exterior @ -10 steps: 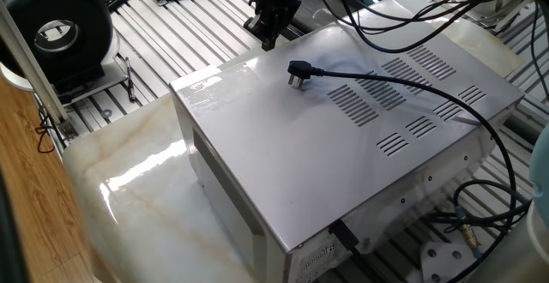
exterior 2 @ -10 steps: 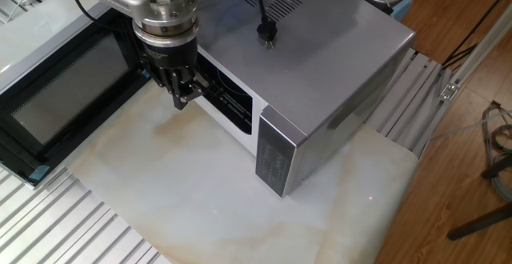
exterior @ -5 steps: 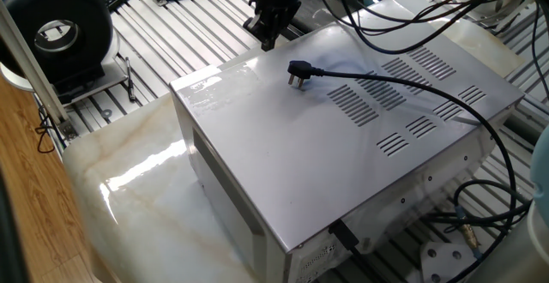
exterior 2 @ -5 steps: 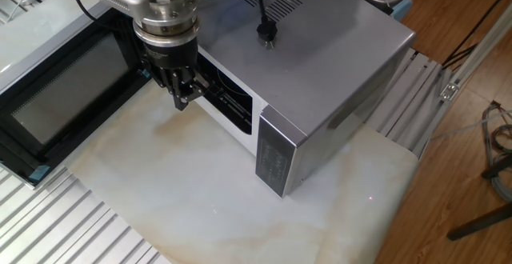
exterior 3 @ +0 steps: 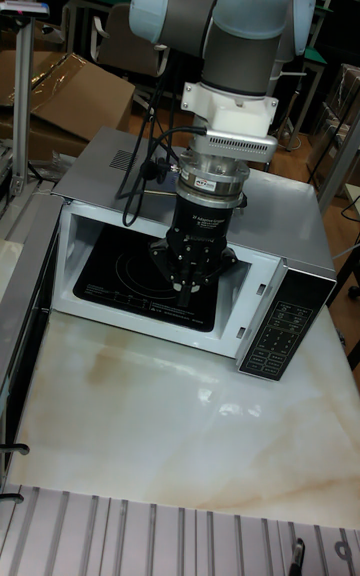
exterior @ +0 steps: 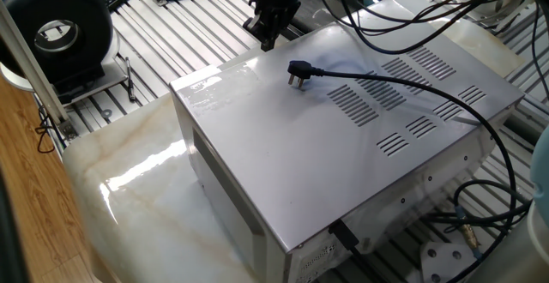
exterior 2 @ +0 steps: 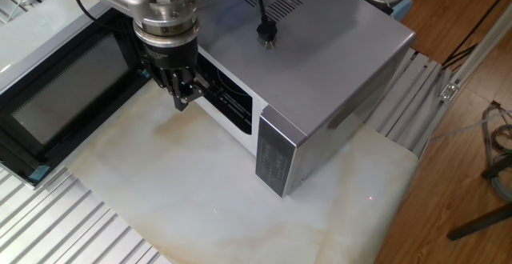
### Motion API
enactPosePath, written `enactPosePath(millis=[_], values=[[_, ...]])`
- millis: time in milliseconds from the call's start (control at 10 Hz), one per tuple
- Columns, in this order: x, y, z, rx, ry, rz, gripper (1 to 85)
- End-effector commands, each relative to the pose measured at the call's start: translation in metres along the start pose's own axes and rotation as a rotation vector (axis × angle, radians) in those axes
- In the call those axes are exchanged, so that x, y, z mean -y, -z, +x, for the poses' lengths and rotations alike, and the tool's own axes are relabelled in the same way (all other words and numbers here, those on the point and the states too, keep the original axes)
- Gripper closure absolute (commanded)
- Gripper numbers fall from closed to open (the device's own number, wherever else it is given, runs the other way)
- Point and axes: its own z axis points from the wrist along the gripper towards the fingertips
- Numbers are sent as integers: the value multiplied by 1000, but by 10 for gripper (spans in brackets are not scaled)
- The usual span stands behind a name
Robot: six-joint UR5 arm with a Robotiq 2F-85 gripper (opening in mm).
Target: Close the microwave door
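Microwave door [exterior 2: 60,96] is swung wide open, hanging out to the side of the microwave [exterior 2: 320,64] with its dark glass window facing up-ish toward the other fixed camera; its far edge sits over the slatted metal next to the marble bench [exterior 2: 200,192]; the cavity is open in the tall view, dark turntable floor showing. Microwave itself sits on the bench, control panel [exterior 3: 272,334] on the front corner; black plug [exterior: 297,72] lies on top of the casing near the vent slots [exterior: 364,103], cord trailing off past the back.

Claw [exterior 3: 190,287] hangs pointing down right in front of the open cavity, near its middle, above the bench and not touching anything I can see; fingers look pinched together with nothing between them. Black round fan thing [exterior: 58,34] sits well away from the microwave, on the slatted surface.
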Motion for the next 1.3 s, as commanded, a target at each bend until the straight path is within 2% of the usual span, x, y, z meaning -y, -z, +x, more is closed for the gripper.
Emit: enactPosePath(millis=[0, 1200], values=[[-2, 1, -1, 3, 0, -10, 847], [-2, 1, -1, 4, 3, -6, 847]])
